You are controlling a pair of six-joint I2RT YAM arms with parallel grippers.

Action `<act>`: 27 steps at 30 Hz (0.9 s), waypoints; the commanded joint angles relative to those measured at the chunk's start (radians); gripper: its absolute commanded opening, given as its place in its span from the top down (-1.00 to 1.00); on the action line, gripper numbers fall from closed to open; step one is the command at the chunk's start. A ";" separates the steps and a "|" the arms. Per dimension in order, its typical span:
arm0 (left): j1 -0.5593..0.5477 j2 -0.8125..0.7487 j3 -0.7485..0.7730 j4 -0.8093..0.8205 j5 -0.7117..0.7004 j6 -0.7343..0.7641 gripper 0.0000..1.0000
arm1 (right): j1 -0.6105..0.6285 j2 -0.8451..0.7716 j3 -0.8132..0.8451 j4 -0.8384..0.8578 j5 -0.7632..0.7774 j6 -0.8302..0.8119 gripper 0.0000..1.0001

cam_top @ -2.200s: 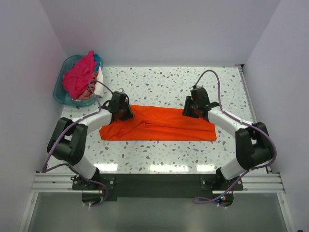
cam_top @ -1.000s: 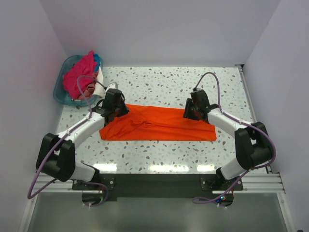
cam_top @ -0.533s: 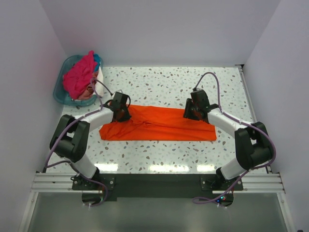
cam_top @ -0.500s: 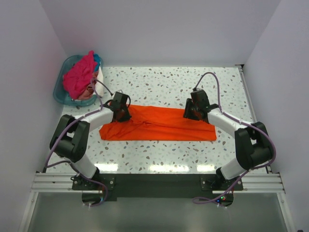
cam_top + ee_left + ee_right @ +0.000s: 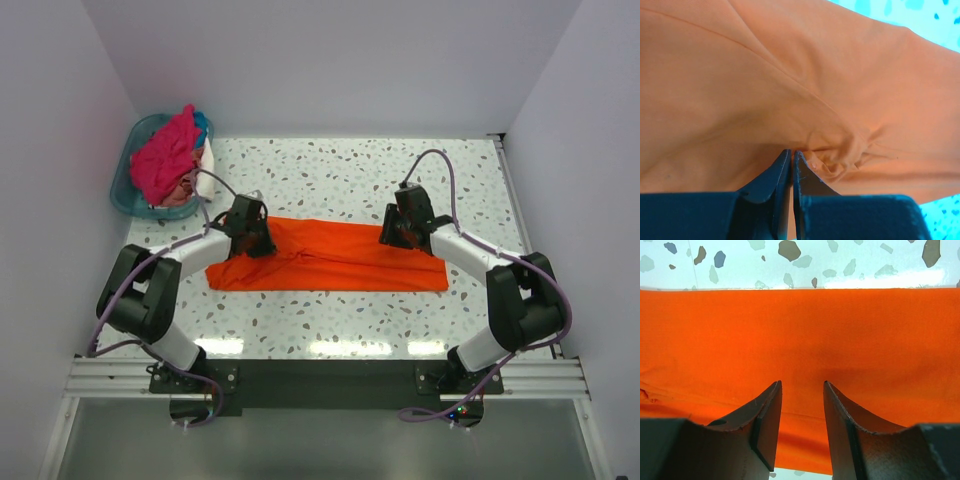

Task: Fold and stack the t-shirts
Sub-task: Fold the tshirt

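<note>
A bright orange t-shirt [image 5: 330, 255] lies folded into a long strip across the middle of the table. My left gripper [image 5: 250, 235] sits on its back left end. In the left wrist view its jaws [image 5: 792, 152] are pressed together, with a bunched fold of the orange cloth [image 5: 840, 150] at their tips. My right gripper [image 5: 395, 232] is at the strip's back right part. In the right wrist view it [image 5: 801, 385] is open, its fingers [image 5: 767, 415] just above the flat orange cloth [image 5: 800, 330]. A magenta-pink shirt [image 5: 160, 160], a blue one [image 5: 202, 125] and a white one [image 5: 208, 158] lie heaped at the back left.
The heap of shirts lies in a teal plastic basket [image 5: 125, 195] at the table's back left corner. White walls enclose the speckled table [image 5: 340, 170] on three sides. The arm bases stand on a rail at the near edge.
My left arm has swung its elbow out and back, and its gripper has shifted slightly on the shirt's left end. The right arm and the shirt have stayed put.
</note>
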 commanded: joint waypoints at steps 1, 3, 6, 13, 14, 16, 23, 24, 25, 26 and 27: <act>0.003 -0.057 -0.037 0.057 0.078 0.033 0.80 | -0.002 -0.042 -0.015 0.054 -0.007 -0.003 0.15; 0.003 -0.075 -0.057 0.066 0.097 0.033 0.80 | -0.002 -0.044 -0.023 0.058 -0.008 -0.004 0.15; 0.003 -0.101 -0.088 0.071 0.120 0.033 0.80 | -0.002 -0.047 -0.030 0.061 -0.010 -0.003 0.15; -0.002 -0.152 -0.166 0.086 0.158 0.050 0.81 | -0.002 -0.050 -0.039 0.067 -0.016 -0.001 0.15; -0.003 -0.157 -0.174 0.089 0.166 0.053 0.81 | -0.002 -0.050 -0.039 0.067 -0.016 -0.003 0.14; -0.005 -0.160 -0.186 0.098 0.182 0.067 0.80 | -0.002 -0.047 -0.039 0.066 -0.013 -0.001 0.15; -0.046 -0.143 -0.178 0.111 0.216 0.108 0.64 | -0.002 -0.035 -0.027 0.058 -0.008 -0.015 0.14; -0.051 -0.140 -0.172 0.106 0.219 0.116 0.62 | -0.002 -0.033 -0.024 0.055 -0.007 -0.023 0.14; -0.057 -0.141 -0.163 0.094 0.215 0.122 0.53 | -0.002 -0.030 -0.015 0.042 0.007 -0.032 0.13; -0.059 -0.149 -0.161 0.089 0.216 0.124 0.48 | -0.002 -0.028 -0.012 0.035 0.016 -0.038 0.12; -0.059 -0.160 -0.154 0.079 0.218 0.127 0.45 | -0.003 -0.027 -0.007 0.029 0.024 -0.052 0.12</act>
